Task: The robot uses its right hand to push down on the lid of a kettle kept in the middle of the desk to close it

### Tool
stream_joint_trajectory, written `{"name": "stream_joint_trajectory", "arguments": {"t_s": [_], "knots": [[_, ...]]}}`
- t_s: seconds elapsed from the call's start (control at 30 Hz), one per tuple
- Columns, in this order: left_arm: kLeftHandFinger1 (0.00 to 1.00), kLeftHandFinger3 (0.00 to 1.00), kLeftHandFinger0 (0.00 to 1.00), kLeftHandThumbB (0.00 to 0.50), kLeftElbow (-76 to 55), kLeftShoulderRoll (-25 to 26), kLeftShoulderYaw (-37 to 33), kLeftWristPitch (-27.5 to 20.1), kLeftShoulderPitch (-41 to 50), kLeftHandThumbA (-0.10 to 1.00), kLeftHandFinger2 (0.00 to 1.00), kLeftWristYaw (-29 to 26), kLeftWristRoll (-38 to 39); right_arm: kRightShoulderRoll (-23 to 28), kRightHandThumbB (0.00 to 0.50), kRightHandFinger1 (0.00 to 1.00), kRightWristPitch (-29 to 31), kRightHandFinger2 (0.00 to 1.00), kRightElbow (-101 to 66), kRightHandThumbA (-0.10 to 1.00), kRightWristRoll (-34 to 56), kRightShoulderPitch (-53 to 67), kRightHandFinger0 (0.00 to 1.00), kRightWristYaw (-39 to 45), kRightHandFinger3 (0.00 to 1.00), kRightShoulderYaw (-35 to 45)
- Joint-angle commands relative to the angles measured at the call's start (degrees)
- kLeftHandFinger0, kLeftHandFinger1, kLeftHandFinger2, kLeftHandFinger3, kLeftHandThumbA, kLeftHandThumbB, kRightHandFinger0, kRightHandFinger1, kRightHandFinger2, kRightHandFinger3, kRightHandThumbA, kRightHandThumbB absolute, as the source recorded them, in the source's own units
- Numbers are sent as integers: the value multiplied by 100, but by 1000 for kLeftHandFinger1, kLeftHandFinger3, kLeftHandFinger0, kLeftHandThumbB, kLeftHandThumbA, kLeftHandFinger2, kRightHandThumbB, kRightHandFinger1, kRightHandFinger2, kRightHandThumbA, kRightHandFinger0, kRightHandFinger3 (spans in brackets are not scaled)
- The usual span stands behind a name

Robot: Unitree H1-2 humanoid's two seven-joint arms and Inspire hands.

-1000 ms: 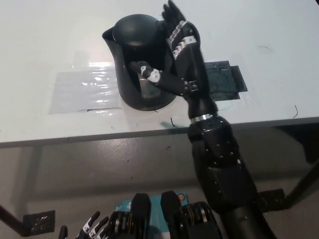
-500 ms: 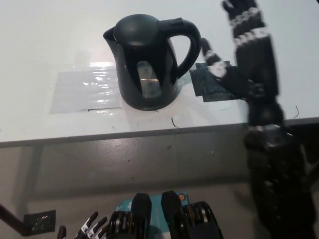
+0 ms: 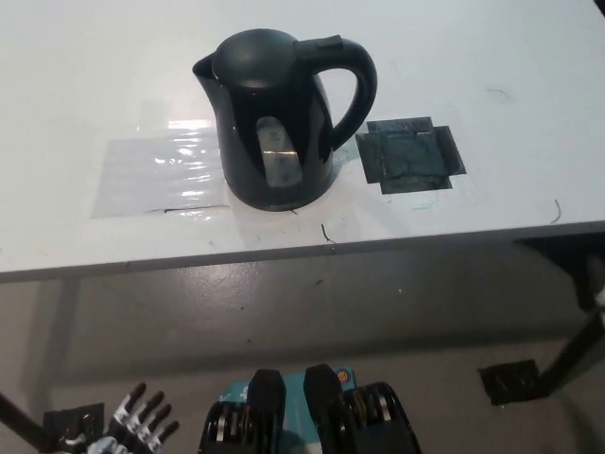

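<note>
A black electric kettle (image 3: 276, 123) stands upright in the middle of the white desk (image 3: 85, 66). Its domed lid (image 3: 253, 49) lies down flat on the body, and its handle (image 3: 352, 85) points to the picture's right. A narrow water window shows on its front. My black right arm and hand are out of the picture. Only the fingers and part of the palm of my left hand (image 3: 140, 417) show at the bottom left, below the desk edge, with the fingers spread apart and nothing in them.
A dark square patch (image 3: 410, 155) is taped to the desk right of the kettle. A sheet of clear glossy film (image 3: 161, 175) lies to its left. The desk's front edge (image 3: 284, 253) runs across the middle, with grey floor below.
My right arm has swung away from the kettle to the right and left the picture. The kettle has not moved. My left hand has moved slightly further into view.
</note>
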State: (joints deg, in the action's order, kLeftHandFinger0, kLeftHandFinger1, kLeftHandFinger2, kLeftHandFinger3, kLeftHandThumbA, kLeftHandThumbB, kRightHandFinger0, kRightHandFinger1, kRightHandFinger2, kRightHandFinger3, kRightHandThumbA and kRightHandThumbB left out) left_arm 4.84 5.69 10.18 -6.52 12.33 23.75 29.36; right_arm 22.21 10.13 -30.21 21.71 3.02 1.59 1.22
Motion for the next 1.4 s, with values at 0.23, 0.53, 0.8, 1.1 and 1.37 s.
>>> {"name": "stream_joint_trajectory", "arguments": {"t_s": [0.23,0.53,0.8,1.1,1.37], "knots": [[1000,1000,1000,451,-107,-10,250,-152,-156,1000,1000,46,291,-391,500,1000,1187,1000,1838,771,137,231,1000,608,1000,492],[1000,1000,1000,462,-33,-78,285,-187,-341,1000,1000,21,327,-431,441,1000,1414,1000,4688,698,-293,-724,1000,727,1000,575],[1000,1000,1000,453,10,-156,314,-249,-373,1000,1000,16,312,-361,388,1000,807,1000,4962,647,-245,-1015,1000,839,1000,572],[1000,1000,1000,439,7,-152,312,-280,-379,1000,1000,33,276,-449,287,1000,468,1000,4933,630,-236,-1053,1000,819,1000,609],[1000,1000,1000,453,-6,-102,295,-248,-441,1000,1000,27,242,-506,292,1000,410,1000,4756,661,-335,-985,1000,753,1000,679]]}}
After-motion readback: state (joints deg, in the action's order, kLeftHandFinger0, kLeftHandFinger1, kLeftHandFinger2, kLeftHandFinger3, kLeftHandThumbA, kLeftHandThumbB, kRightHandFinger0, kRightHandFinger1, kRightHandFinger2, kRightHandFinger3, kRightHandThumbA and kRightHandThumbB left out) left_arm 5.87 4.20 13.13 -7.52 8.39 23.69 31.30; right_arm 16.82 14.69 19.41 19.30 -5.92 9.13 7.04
